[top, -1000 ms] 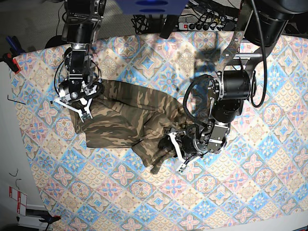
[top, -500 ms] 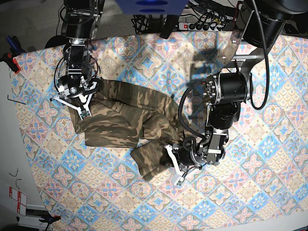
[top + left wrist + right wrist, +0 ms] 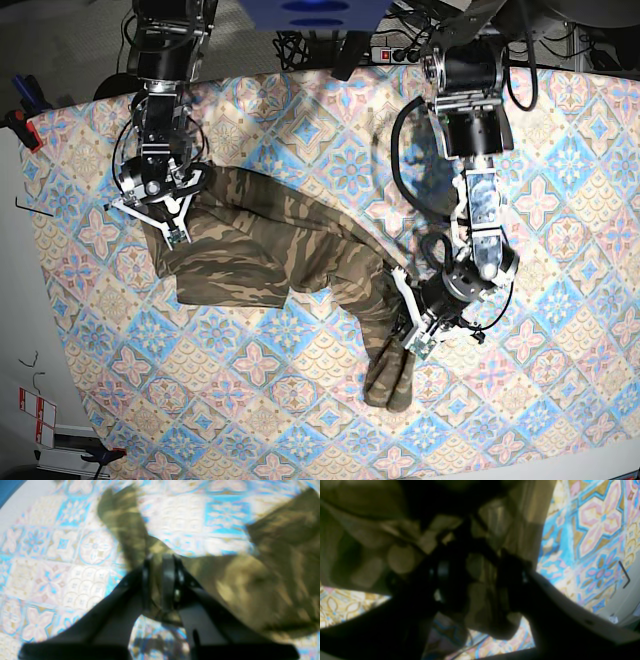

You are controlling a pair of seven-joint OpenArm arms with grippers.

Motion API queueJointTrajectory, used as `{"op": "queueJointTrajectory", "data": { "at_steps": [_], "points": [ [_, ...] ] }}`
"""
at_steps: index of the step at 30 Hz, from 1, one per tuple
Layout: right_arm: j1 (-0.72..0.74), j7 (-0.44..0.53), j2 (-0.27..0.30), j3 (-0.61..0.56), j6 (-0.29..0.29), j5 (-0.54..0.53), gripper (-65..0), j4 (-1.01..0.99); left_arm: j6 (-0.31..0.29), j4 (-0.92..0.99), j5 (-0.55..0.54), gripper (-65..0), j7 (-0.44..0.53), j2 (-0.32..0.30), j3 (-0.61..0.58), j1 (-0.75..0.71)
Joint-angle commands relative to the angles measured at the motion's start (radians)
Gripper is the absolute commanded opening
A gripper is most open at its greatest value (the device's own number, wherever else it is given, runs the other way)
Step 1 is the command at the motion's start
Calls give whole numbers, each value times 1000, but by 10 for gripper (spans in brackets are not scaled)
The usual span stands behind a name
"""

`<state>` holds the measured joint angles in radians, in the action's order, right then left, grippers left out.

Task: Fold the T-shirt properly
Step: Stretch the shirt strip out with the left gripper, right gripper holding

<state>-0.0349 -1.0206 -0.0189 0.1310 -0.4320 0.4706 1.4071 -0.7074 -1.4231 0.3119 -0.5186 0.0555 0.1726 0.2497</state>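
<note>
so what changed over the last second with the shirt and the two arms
The left gripper closed on an edge of the T-shirt and pulled it toward the near side of the tablecloth, stretching that part into a long strip that now hangs past the jaws. Its arm straightened out. The right gripper stayed at the shirt's far corner, still holding fabric there, and the bulk of the shirt barely shifted.

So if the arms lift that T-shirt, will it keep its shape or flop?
Probably flop: the T-shirt lies bunched and wrinkled, and a loose end trails past the left gripper. It likely stretches between grips, as it spans toward the right gripper. It seems light, gathering easily.
</note>
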Motion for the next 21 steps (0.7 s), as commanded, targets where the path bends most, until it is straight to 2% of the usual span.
{"op": "queueJointTrajectory", "data": {
  "at_steps": [1, 5, 8, 13, 16, 21],
  "points": [
    [-26, -20, -10, -1, -24, -32, -345, -44, 9, -57, -20, -600, 28, 4, -3, 20],
    [-26, -20, -11, -1, -24, -32, -346, -44, 9, -83, -20, -594, 21, 4, 14, 17],
    [-26, -20, -11, -1, -24, -32, -345, -44, 9, -81, -20, -573, 21, 5, 69, 20],
    [-26, -20, -11, -1, -24, -32, -345, -44, 9, -5, -18, -382, 21, 4, 157, 61],
    [-26, -16, -11, -1, -24, -32, -345, -44, 9, 140, -9, -288, 28, -3, 233, 124],
    [-30, 7, -11, -1, -24, -32, -344, -44, 9, 414, -70, -277, 30, -93, 245, 247]
  ]
}}
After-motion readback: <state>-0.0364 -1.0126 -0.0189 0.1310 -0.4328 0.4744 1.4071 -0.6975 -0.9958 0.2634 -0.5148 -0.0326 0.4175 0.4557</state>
